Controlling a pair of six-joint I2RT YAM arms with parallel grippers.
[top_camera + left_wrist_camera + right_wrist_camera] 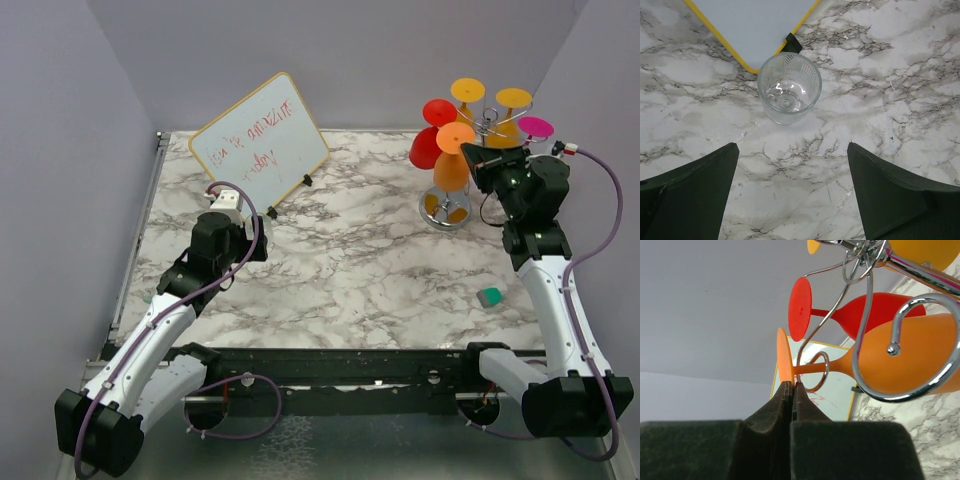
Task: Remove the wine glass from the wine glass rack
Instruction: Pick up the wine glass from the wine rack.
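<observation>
Well left of the wine glass rack (446, 208), the left gripper (791, 147) hangs with its fingers spread apart over the marble table (350, 270). A clear glass tumbler (789, 95) stands just beyond them, by a whiteboard (260, 140) corner. On the rack, coloured glasses hang bowls down — the orange wine glass (452, 165) nearest, a red wine glass (428, 140) to its left. At the rack's right, the right gripper (792, 386) has its fingers pressed together, tips touching the rim of the orange foot — whether they pinch it, I cannot tell.
</observation>
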